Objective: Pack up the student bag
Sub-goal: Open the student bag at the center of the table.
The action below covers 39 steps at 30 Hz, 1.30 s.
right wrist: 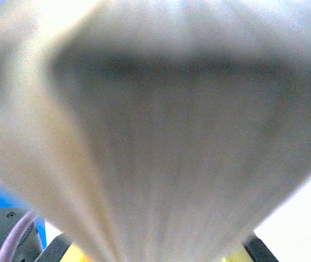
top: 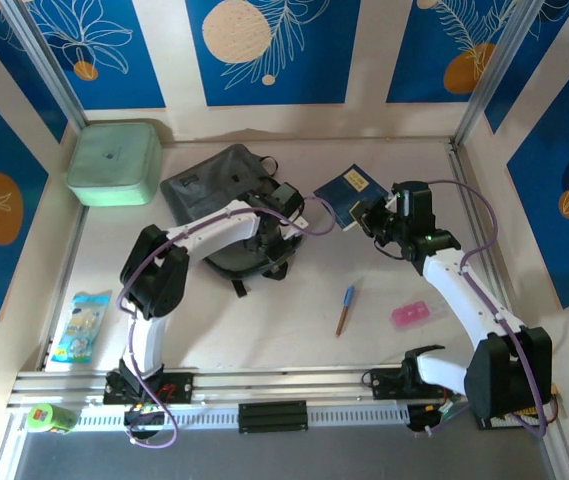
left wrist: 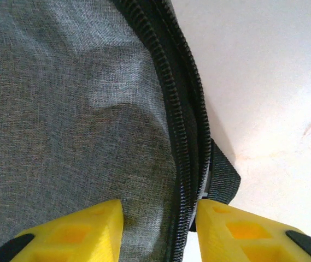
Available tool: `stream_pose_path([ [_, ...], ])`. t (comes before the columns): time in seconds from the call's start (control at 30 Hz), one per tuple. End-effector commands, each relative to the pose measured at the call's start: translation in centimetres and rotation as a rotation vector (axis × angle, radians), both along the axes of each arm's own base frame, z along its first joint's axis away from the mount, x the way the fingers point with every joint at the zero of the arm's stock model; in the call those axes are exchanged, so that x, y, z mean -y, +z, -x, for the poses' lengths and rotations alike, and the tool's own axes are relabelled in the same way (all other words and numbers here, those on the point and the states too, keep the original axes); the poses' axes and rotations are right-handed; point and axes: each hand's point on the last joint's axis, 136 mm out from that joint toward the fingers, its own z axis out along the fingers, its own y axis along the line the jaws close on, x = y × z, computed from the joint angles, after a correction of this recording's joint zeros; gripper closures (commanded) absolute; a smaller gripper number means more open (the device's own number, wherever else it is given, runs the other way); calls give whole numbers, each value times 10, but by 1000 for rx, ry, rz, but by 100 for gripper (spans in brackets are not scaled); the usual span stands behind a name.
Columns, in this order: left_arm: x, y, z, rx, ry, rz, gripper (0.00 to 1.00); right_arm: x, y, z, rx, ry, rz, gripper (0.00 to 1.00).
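Observation:
The student bag (top: 209, 185), dark grey fabric with black straps, lies at the back middle of the table. My left gripper (top: 289, 208) is at the bag's right edge. In the left wrist view its yellow fingers (left wrist: 84, 232) stand part open around grey fabric (left wrist: 62, 109) and the black zipper edge (left wrist: 185, 120). My right gripper (top: 364, 215) is shut on a blue notebook (top: 347, 188), held in the air just right of the bag. In the right wrist view the notebook's blurred pale pages (right wrist: 160, 136) hide nearly everything ahead of that gripper (right wrist: 155, 256).
A mint-green rounded box (top: 114, 162) stands at the back left. A pen (top: 345, 309) and a pink eraser (top: 411, 314) lie on the table's front right. A light blue packet (top: 82, 325) lies at the front left, and a green-yellow item (top: 51, 417) sits by the rail.

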Motion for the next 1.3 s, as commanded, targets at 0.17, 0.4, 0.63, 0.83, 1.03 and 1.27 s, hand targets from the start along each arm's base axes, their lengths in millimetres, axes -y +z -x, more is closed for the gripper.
stream_pose_path([
  [0.17,-3,-3,-16,56,-10,-96,59,1,17,-3,64,3,-38,100],
  [0.4,15,-6,-1,-8,-82,-22,37,3,13,-1,55,-3,-39,100],
  [0.63,4,-9,-20,80,-52,-127,44,3,12,-1,51,-2,-44,100],
  [0.83,19,13,-14,61,-63,-29,56,4,12,0,51,-3,-45,100],
  [1.03,26,17,-6,24,-72,28,82,5,10,1,48,-7,-48,100],
  [1.27,28,25,-5,-8,-54,63,94,7,10,3,47,-8,-46,100],
])
